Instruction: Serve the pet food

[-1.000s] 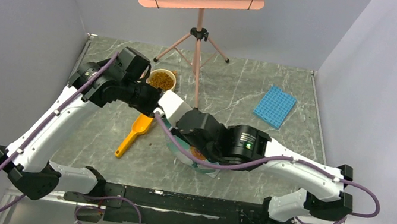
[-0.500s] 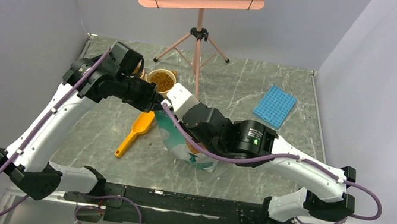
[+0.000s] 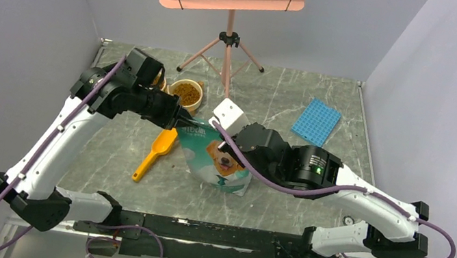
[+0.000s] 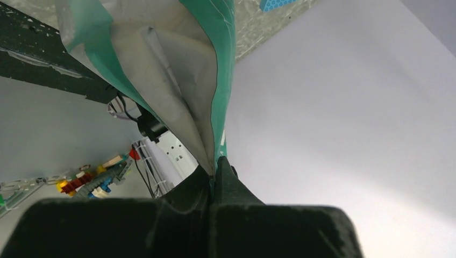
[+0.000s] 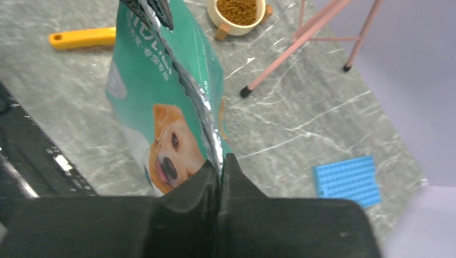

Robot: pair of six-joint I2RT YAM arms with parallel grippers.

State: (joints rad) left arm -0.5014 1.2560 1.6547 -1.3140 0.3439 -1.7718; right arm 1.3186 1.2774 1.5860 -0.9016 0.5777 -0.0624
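While both arms hold the bag, I read the status as follows.

1. Left gripper [image 4: 214,167]: its two fingers are pressed together on one wall of the teal-green bag [image 3: 217,162], at the left corner of the top edge. The left wrist view shows the silver lining of the bag directly above the fingers.

2. Right gripper [image 5: 219,164]: its fingers are clamped on the crimped top edge of the same bag, to the right of the left gripper. In the right wrist view that edge runs from these fingers up to the dark fingers of the other arm.

3. Bag: it stands upright on the grey marbled worktop [image 3: 269,205], between the two arms, with the dog picture turned toward the near edge. I cannot tell from any view what is inside it.

4. Pet food [image 3: 184,91]: a heap of brown kibble fills a cream bowl [image 3: 196,101] on the far left part of the worktop. The bowl stands just behind the bag, apart from it, near a leg of the pink music stand [image 3: 228,39].

5. Yellow scoop [image 3: 153,156]: it lies flat on the worktop just left of the bag, handle toward the near edge.

6. Blue rack [image 3: 316,122]: it lies on the far right of the worktop, well apart from the bag.
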